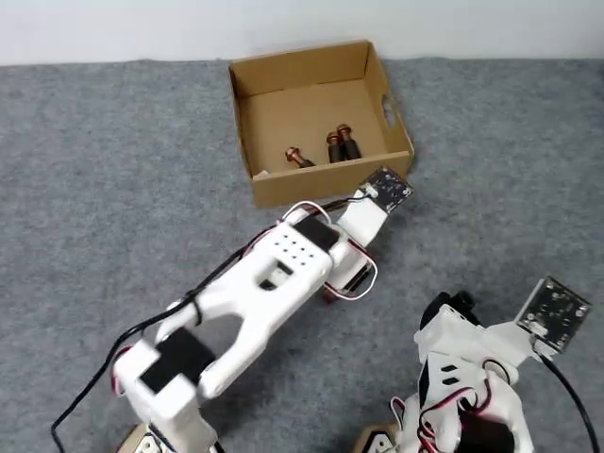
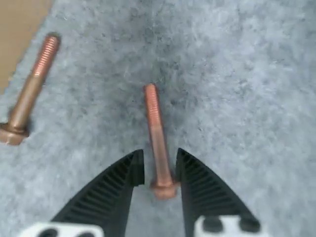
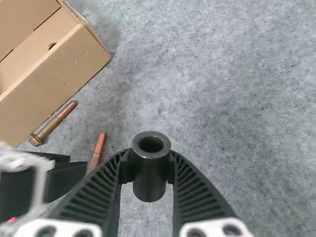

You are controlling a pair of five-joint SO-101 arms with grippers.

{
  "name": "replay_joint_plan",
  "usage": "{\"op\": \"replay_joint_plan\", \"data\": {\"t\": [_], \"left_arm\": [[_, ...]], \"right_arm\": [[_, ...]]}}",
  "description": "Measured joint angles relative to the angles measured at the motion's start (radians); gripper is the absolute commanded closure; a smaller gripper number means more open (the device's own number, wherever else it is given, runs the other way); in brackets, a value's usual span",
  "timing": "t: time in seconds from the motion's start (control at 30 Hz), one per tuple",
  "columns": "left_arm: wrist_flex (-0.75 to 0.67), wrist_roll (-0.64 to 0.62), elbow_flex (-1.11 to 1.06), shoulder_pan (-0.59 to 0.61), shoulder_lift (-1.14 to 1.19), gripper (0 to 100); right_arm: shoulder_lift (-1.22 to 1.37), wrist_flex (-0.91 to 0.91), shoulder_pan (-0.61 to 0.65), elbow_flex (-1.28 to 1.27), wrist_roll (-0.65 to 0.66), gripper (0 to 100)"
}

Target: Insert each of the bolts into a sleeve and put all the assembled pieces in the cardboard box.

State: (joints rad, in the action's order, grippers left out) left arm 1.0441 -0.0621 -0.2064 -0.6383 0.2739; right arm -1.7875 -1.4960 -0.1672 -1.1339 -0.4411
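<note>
The left gripper point(image 2: 159, 164) is spread, with one jaw on each side of a bolt point(image 2: 155, 131) that lies flat on the grey counter point(image 2: 237, 74). The bolt's head sits between the jaws and its threaded end points away from the gripper, and a small gap shows on both sides, so I judge that nothing is pinched yet. The first risk is in the closing. The shank is round and smooth, so it may roll or squirt out forward, and a grasp so close to the head leaves the long end free to droop or swing. A second bolt point(image 2: 29, 94) lies off to one side of this gripper, apart from the first one and close to the wall of the cardboard box point(image 3: 49, 74). A wide sideways move could knock it.

The right gripper point(image 3: 148, 159) is pressed onto a black sleeve point(image 3: 149, 170) and pinches it by its round sides, with the open bore turned toward the wrist camera. If the bolt comes in tilted, it may catch on the rim of the bore. The push could then turn the sleeve between the jaws or press it out of them.

In the high view the cardboard box is open on top, beyond the left gripper, and three copper pieces point(image 1: 332, 146) lie on its floor near the front wall. Two of them lie side by side and seem to wear dark sleeves. For the third piece I cannot tell.
</note>
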Motion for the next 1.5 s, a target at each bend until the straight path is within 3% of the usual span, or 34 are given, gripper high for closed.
{"op": "replay_joint_plan", "data": {"t": [0.13,0.33,0.47,0.63,0.87,1.17,1.5], "left_arm": [[0.029,0.002,0.084,0.044,0.135,88],[0.227,0.002,0.299,0.063,0.305,89],[0.367,0.002,0.465,0.064,0.416,100],[0.502,-0.018,0.620,0.058,0.502,100],[0.664,-0.244,0.781,0.066,0.526,100],[0.678,-0.577,0.838,0.069,0.445,100],[0.680,-1.154,0.534,0.169,0.167,100]], "right_arm": [[0.000,0.000,0.000,0.000,0.000,99.0],[0.000,0.000,0.000,0.000,0.000,99.0],[0.000,0.000,0.000,0.000,0.000,99.0],[0.000,0.000,0.000,0.000,0.000,99.0],[0.000,0.000,0.000,0.000,0.000,99.0],[0.000,0.000,0.000,0.000,0.000,99.0],[-0.025,0.000,0.000,-0.011,0.000,99.0]]}}
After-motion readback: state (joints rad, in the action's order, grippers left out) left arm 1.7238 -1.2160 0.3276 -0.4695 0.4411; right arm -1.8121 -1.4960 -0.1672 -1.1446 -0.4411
